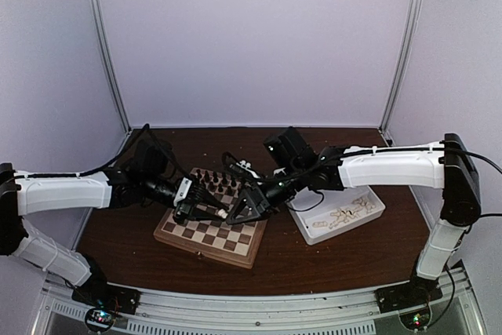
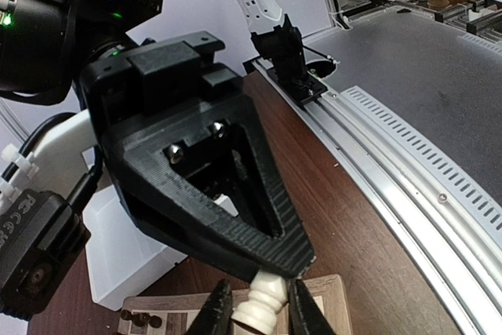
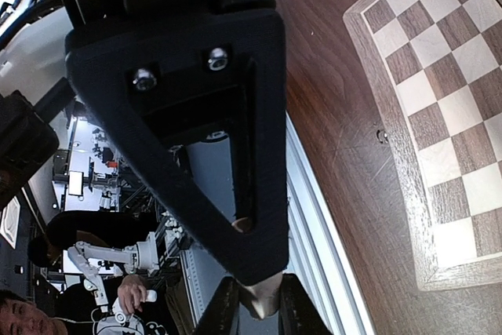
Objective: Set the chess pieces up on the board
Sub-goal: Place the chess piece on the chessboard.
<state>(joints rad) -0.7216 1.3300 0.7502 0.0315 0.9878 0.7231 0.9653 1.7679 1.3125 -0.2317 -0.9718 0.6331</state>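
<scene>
Two end effectors meet tip to tip above the board [image 1: 208, 234], apparently handing one cream chess piece [image 2: 263, 302] across. The right end effector [image 3: 260, 307] is almost shut, pinching one end. The left end effector [image 2: 257, 323] has narrow jaws pressed against the other end, seemingly gripping too. Next, the right must release so the left can place the piece.

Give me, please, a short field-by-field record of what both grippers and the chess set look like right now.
left gripper: closed on a cream piece, over the board
right gripper: shut on the same piece, tip to tip with the left
board: dark pieces on its far rows
tray: white, right of the board, holding loose cream pieces
stage: looks like a handover between the arms
</scene>
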